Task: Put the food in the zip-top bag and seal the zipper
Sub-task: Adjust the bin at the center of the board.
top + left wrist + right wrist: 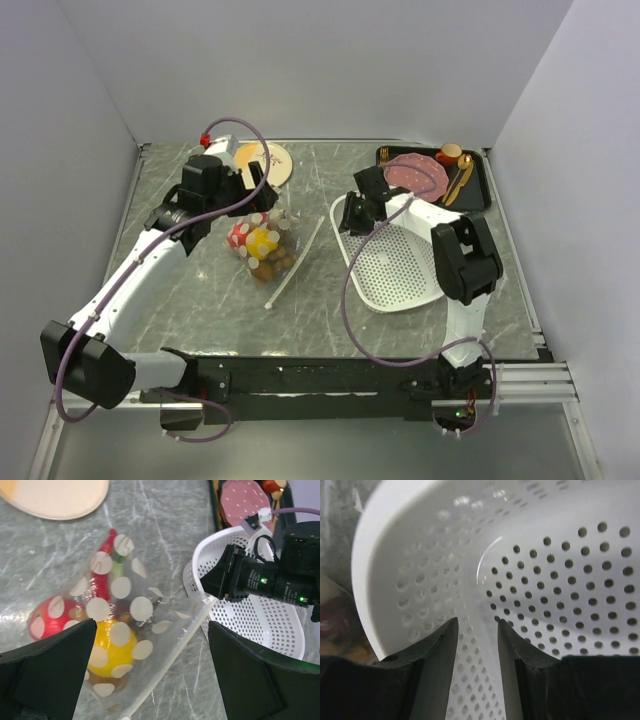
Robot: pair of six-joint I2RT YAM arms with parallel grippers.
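The zip-top bag (265, 243) lies flat on the table, clear with white dots. The food is inside it: a yellow round fruit (112, 647), a red piece (47, 617) and brown nuts (272, 266). The white zipper (170, 665) runs along the bag's right edge, and I cannot tell whether it is pressed shut. My left gripper (151, 627) hovers open over the bag and strip, holding nothing. My right gripper (476, 625) is at the far left corner of the white basket (555, 580). Its fingers stand apart over the perforated wall.
The white perforated basket (405, 265) sits right of the bag. A black tray (482, 190) with a pink plate (415, 172) and utensils is at the back right. A tan round plate (268, 160) lies at the back, behind the left gripper (250, 205).
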